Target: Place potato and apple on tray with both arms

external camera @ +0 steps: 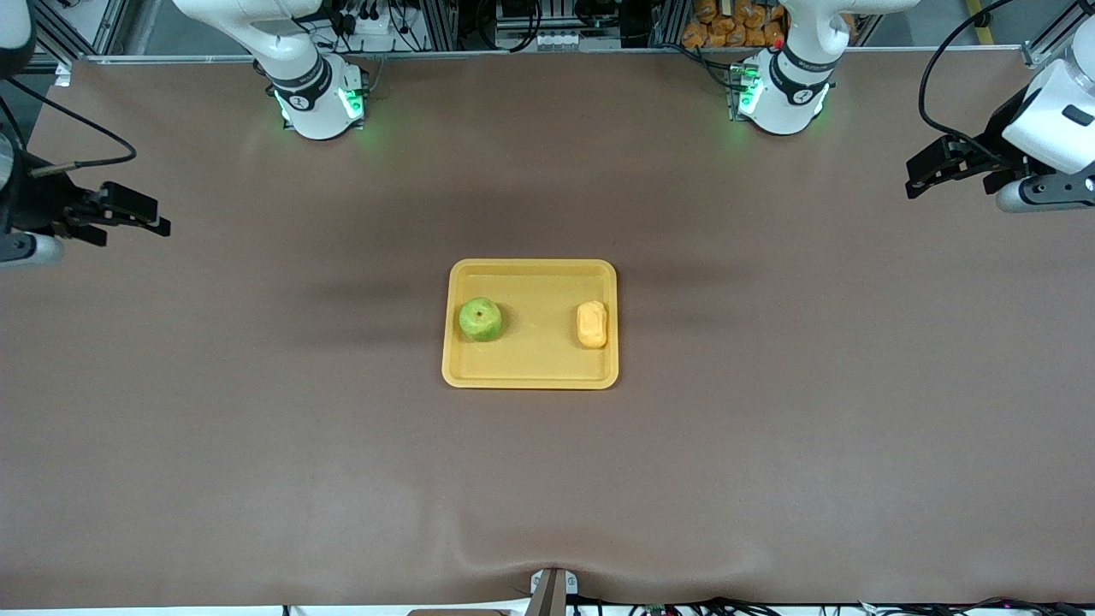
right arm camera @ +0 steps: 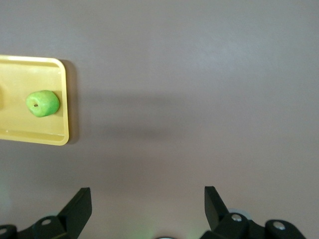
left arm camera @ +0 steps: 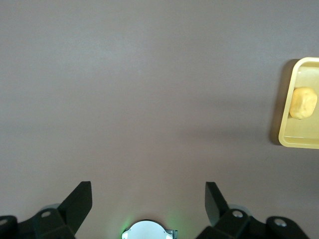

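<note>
The yellow-orange tray [external camera: 530,364] lies at the middle of the table. The green apple [external camera: 480,319] sits on it toward the right arm's end. The oblong yellow potato [external camera: 591,324] sits on it toward the left arm's end. My left gripper [external camera: 922,175] is open and empty, held over bare table at the left arm's end. My right gripper [external camera: 150,218] is open and empty over bare table at the right arm's end. The left wrist view shows the potato [left arm camera: 303,103] on the tray [left arm camera: 285,130]. The right wrist view shows the apple [right arm camera: 43,103] on the tray [right arm camera: 55,137].
The brown table cover [external camera: 257,445] spreads all round the tray. Both arm bases [external camera: 316,98] stand along the edge farthest from the front camera. A small bracket [external camera: 552,590] sits at the nearest edge.
</note>
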`<state>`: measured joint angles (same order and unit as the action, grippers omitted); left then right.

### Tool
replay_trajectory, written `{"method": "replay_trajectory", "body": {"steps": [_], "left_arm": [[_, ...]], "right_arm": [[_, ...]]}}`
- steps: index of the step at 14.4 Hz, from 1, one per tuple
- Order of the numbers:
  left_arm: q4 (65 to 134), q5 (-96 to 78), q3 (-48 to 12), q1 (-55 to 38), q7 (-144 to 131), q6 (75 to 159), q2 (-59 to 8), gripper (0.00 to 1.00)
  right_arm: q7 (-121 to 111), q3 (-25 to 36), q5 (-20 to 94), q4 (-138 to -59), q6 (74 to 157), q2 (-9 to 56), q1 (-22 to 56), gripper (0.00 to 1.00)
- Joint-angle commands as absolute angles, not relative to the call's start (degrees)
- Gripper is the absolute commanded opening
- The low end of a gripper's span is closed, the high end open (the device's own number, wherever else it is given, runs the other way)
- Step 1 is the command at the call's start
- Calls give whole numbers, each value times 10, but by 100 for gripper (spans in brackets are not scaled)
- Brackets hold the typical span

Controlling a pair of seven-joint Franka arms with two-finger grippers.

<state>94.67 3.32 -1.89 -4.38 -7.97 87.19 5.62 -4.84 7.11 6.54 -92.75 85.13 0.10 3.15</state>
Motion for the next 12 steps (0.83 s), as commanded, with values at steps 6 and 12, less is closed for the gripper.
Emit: {"method": "replay_trajectory", "body": {"steps": [6, 12], "left_arm": [[930, 25, -19, -45, -76, 856, 53, 100], [911, 25, -19, -41, -83, 855, 52, 100]], "right_arm": [[14, 62, 9, -887, 799, -3, 31, 100], [13, 63, 11, -888, 802, -6, 30, 100]]}}
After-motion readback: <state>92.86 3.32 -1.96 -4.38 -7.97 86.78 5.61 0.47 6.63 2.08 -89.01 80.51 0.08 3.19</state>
